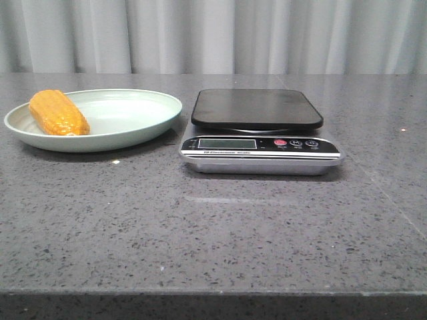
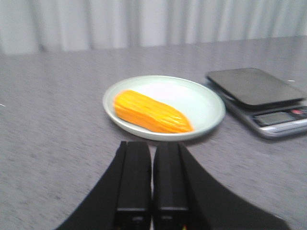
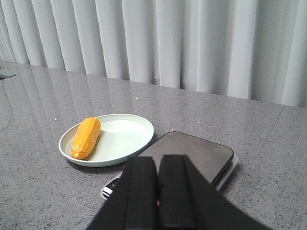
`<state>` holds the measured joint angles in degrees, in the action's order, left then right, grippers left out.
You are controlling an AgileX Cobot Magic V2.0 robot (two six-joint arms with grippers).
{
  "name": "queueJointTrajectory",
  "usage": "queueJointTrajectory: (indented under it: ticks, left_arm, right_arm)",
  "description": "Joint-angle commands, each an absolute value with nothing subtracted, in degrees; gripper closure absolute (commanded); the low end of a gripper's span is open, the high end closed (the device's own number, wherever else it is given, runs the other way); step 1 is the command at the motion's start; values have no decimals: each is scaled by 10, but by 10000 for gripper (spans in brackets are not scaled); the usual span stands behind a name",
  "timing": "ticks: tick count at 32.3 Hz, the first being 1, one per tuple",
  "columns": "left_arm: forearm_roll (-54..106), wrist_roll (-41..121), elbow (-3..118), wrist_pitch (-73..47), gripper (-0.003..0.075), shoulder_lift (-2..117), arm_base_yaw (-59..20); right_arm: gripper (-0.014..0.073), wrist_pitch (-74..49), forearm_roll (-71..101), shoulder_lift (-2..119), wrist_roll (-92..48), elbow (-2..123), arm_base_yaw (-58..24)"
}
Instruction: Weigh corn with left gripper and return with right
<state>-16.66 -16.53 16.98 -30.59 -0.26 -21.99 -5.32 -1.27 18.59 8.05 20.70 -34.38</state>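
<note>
Orange corn (image 1: 59,113), 1 cob, on plate (image 1: 133,127) near bench's back left corner. Scale (image 1: 260,143) just beside, bare. Left gripper (image 2: 152,179) and right gripper (image 3: 157,191): jaws pressed together, holding nothing.

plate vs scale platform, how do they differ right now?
The plate is round, pale green and dished; the scale platform is a dark, flat, rounded rectangle. The plate holds the corn at its left side; the platform is bare. Both sit on the grey table, side by side.
</note>
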Motion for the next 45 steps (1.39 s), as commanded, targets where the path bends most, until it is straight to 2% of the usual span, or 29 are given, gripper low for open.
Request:
queueJointTrajectory:
  ticks: [1, 8, 13, 18, 28, 45]
  left_arm:
    - [-110, -65, 142, -169, 594, -2, -132]
    - [-42, -33, 46, -75, 594, -6, 29]
    - [-38, -34, -8, -12, 594, -15, 69]
    - [-43, -34, -6, -21, 594, -15, 59]
    - [-34, -34, -6, -14, 594, -15, -27]
    - [-34, -34, -6, -14, 594, -15, -27]
  right_arm:
    - [445, -9, -19, 188, 74, 222, -340]
    - [445, -9, -19, 188, 74, 222, -340]
    - [445, -9, -19, 188, 74, 222, -340]
    - [445, -10, -19, 188, 74, 222, -340]
    - [445, -11, -19, 188, 74, 222, -340]
    - [445, -11, -19, 188, 74, 222, -340]
